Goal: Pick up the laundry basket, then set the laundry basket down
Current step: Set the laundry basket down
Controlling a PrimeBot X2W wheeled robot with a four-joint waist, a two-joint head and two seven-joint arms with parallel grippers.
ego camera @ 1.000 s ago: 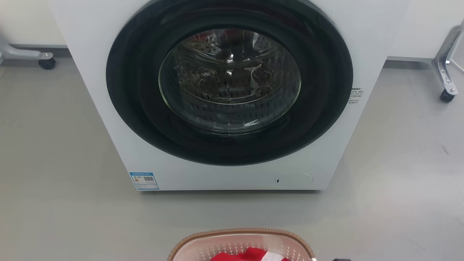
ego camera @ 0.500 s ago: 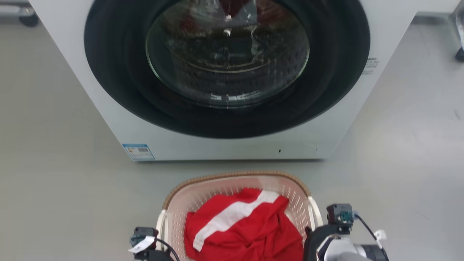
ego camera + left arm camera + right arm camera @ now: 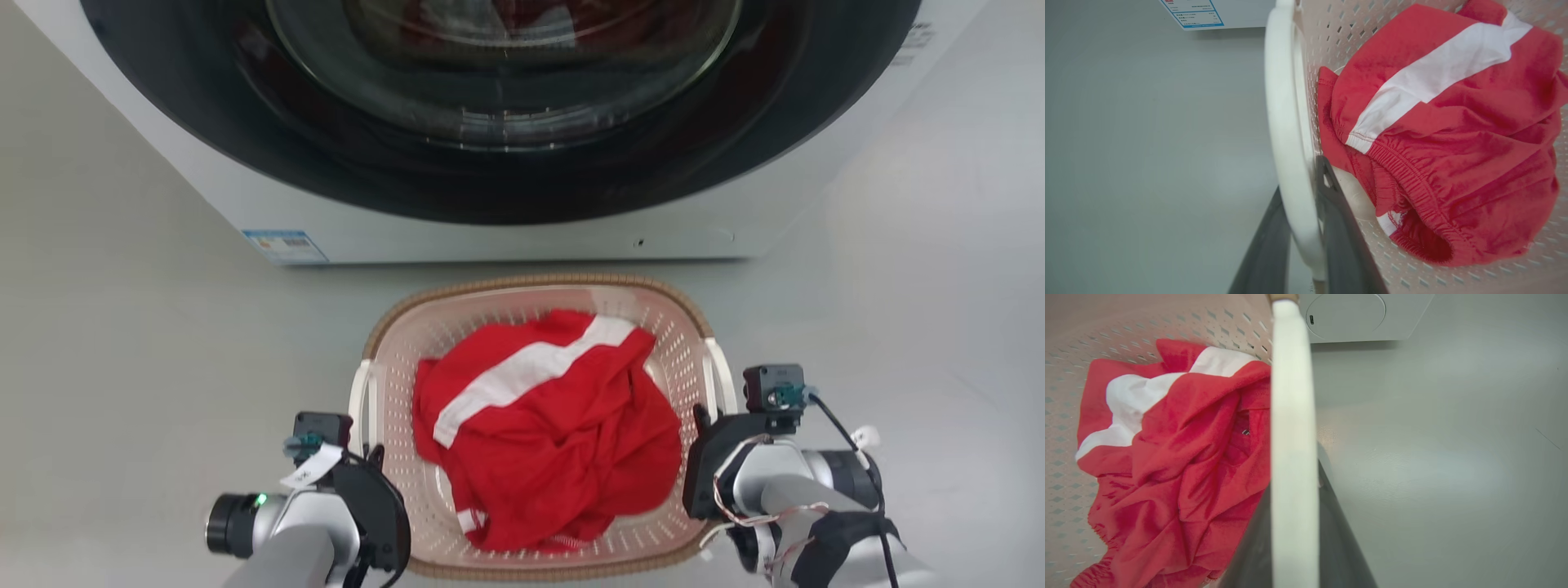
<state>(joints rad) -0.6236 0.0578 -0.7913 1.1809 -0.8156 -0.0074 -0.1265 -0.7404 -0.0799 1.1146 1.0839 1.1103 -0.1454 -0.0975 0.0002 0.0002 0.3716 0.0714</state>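
- The pale pink perforated plastic laundry basket [image 3: 522,282], rounded-rectangular with a brown woven-look rim, sits low in the head view over the smooth grey floor [image 3: 163,343]. I cannot tell whether its base touches the floor.
- A crumpled red garment with a broad white stripe [image 3: 555,425] lies inside the laundry basket and covers most of its bottom. Its gathered elastic edge shows in the left wrist view [image 3: 1453,143].
- The left hand [image 3: 1300,183] pinches the basket's left white handle [image 3: 1286,122]. One dark finger lies on the outer side of the handle and the other on the inner side against the basket wall.
- The right hand [image 3: 1294,469] grips the basket's right white handle [image 3: 1292,416] the same way, with a finger pressed to each face of it.
- In the head view both hands sit at the near half of the basket's short sides, the left hand [image 3: 371,457] and the right hand [image 3: 702,425] opposite each other.
- Just beyond the basket's far rim stands a white front-loading washing machine [image 3: 457,241]. Its round dark-framed glass door [image 3: 506,180] is shut.
- A small blue-and-white label [image 3: 284,245] sits on the machine's lower front, beyond the basket's left far corner.
- A round white cover [image 3: 1345,312] sits low on the machine, beyond the basket's right far corner.
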